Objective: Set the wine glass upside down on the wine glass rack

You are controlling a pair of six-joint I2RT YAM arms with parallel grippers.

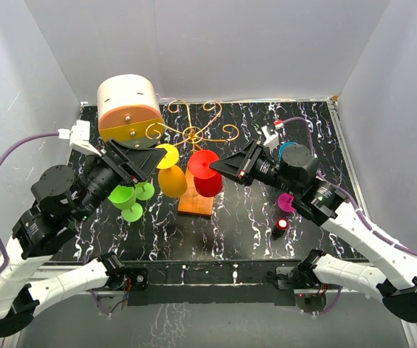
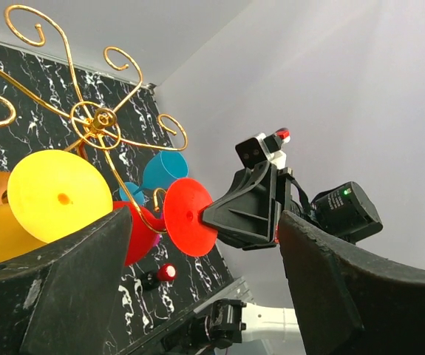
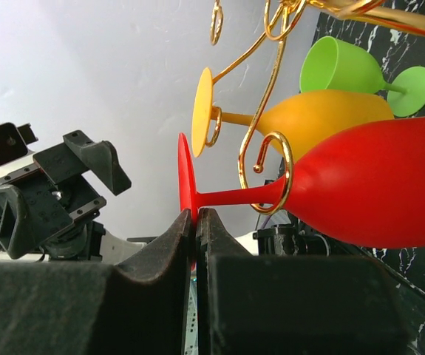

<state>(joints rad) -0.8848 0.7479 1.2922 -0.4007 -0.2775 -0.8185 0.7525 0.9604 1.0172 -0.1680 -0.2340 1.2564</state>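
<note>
The right gripper (image 3: 196, 216) pinches the foot of the red wine glass (image 3: 375, 192), which hangs upside down in a curl of the wine glass rack (image 1: 196, 203); next it should gently let go, and the left gripper (image 1: 144, 161) is open.

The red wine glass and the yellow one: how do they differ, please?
The red wine glass has its foot pinched by the right gripper; the yellow wine glass is not gripped. Red hangs to the right, yellow to the left by the open left gripper. Both stems sit in the wine glass rack's curls.
</note>
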